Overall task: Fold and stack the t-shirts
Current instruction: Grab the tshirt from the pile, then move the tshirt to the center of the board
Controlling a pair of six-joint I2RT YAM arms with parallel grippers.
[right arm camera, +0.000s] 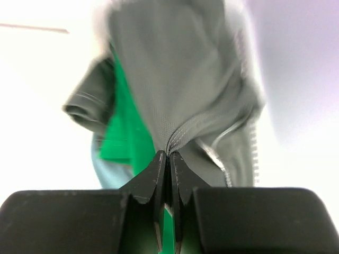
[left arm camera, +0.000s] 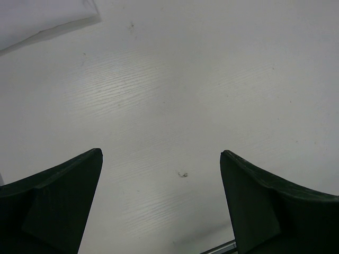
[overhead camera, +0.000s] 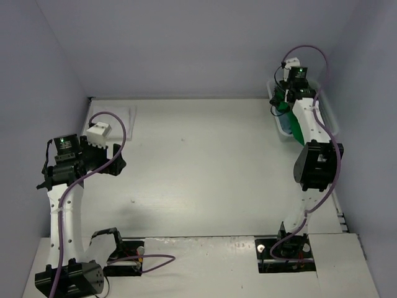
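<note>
Pinching grey cloth, the right gripper [right arm camera: 168, 154] has its black wedge-shaped fingers pressed together on a stitched seam of the grey shirt [right arm camera: 180, 79]. Fabric is thin, fine-knit and matte, and rises from the fingertips in a loose bunched sheet, with a rolled hem drooping at left. Picture is blurred, so weave detail is poor. Green shirt [right arm camera: 124, 132], bright and smooth, sits crumpled behind and under the grey one, touching it. Teal shirt [right arm camera: 106, 169] shows only as a pale blue strip below the green, left of the fingers. From above, all three are at the table's far right corner, in the white plastic basket [overhead camera: 330, 115], with the right arm stretched out over them and mostly hiding them. Table [overhead camera: 205, 161] is white laminate with faint wood grain and a few small dark specks. Left gripper [left arm camera: 161, 153] hangs over bare table on the left side, dark matte fingers spread wide apart, holding and touching nothing. Pale flat sheet [left arm camera: 42, 18] lies on the table beyond it; cannot tell cloth or paper.
</note>
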